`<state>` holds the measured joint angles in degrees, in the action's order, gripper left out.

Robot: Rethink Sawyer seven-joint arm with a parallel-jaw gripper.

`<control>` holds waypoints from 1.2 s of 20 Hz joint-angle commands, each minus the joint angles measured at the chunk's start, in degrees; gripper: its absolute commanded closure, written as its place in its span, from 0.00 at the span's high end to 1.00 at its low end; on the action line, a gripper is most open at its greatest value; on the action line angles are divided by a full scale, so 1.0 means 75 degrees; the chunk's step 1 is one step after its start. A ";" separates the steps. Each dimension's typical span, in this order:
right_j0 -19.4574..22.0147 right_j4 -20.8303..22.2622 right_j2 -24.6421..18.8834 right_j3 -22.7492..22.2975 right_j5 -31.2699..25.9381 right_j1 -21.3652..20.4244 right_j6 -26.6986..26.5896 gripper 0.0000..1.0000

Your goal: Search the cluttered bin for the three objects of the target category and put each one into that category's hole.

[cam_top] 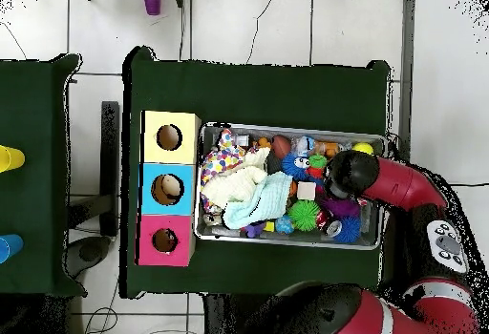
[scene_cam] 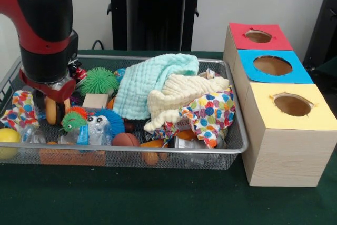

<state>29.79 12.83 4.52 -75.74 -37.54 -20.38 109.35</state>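
The bin (scene_cam: 131,150) of silver wire mesh sits on the green table, full of toys and cloths; it also shows in the overhead view (cam_top: 287,127). The hole (scene_cam: 258,36) in the red-topped box is the farthest of three boxes right of the bin, and shows in the overhead view (cam_top: 164,240). My gripper (scene_cam: 54,105) is lowered into the bin's left end, just above the clutter beside a green spiky ball (scene_cam: 98,80). The thick red and black wrist hides most of it. In the overhead view the arm's end (cam_top: 336,185) covers it.
The blue-topped box (scene_cam: 273,66) and the yellow-topped box (scene_cam: 292,105) stand in a row with the red one. A mint cloth (scene_cam: 150,80), a cream cloth (scene_cam: 181,96) and a polka-dot cloth (scene_cam: 210,114) cover the bin's middle and right. A blue furry toy (scene_cam: 102,122) lies near the front.
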 commanded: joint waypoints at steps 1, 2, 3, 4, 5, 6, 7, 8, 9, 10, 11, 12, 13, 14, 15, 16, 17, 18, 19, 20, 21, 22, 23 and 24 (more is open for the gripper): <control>-0.0081 -0.0315 -0.0350 -0.1482 -0.1113 -0.0725 0.0315 1.00; -0.0105 -0.0339 -0.0341 -0.1500 -0.1172 -0.0761 0.0330 1.00; -0.0131 -0.0354 -0.0341 -0.1469 -0.1228 -0.0764 0.0327 1.00; -0.0169 -0.0361 -0.0334 -0.1448 -0.1261 -0.0783 0.0339 1.00; -0.0199 -0.0346 -0.0343 -0.1376 -0.1266 -0.0756 0.0327 1.00; -0.0209 -0.0335 -0.0379 -0.1359 -0.1236 -0.0756 0.0292 1.00; -0.0222 -0.0336 -0.0415 -0.1289 -0.1267 -0.0729 0.0268 1.00; -0.0232 -0.0312 -0.0460 -0.1271 -0.1243 -0.0735 0.0215 1.00; -0.0260 -0.0258 -0.0505 -0.1237 -0.1168 -0.0786 0.0135 1.00; -0.0301 -0.0230 -0.0529 -0.1248 -0.1138 -0.0870 0.0100 1.00; -0.0335 -0.0237 -0.0572 -0.1272 -0.1146 -0.0978 0.0063 1.00; -0.0355 -0.0268 -0.0645 -0.1318 -0.1128 -0.1072 0.0033 1.00; -0.0387 -0.0310 -0.0722 -0.1344 -0.1094 -0.1134 0.0029 1.00; -0.0420 -0.0351 -0.0800 -0.1369 -0.1061 -0.1196 0.0025 1.00; -0.0462 -0.0422 -0.0863 -0.1383 -0.1033 -0.1196 0.0098 1.00; -0.0508 -0.0523 -0.0904 -0.1372 -0.1005 -0.1151 0.0236 1.00; -0.0555 -0.0624 -0.0944 -0.1360 -0.0977 -0.1107 0.0375 1.00; -0.0582 -0.0741 -0.0993 -0.1353 -0.0925 -0.1044 0.0509 1.00; -0.0615 -0.0828 -0.1014 -0.1332 -0.0855 -0.0967 0.0605 1.00; -0.0648 -0.0916 -0.1035 -0.1310 -0.0784 -0.0890 0.0700 1.00; -0.0715 -0.0956 -0.1006 -0.1277 -0.0668 -0.0812 0.0805 1.00; -0.0782 -0.0996 -0.0977 -0.1244 -0.0552 -0.0734 0.0909 1.00; -0.0849 -0.1030 -0.0935 -0.1205 -0.0444 -0.0647 0.1008 1.00; -0.0920 -0.1051 -0.0886 -0.1197 -0.0305 -0.0572 0.1109 1.00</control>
<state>25.31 8.26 3.69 -80.99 -40.79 -28.31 109.35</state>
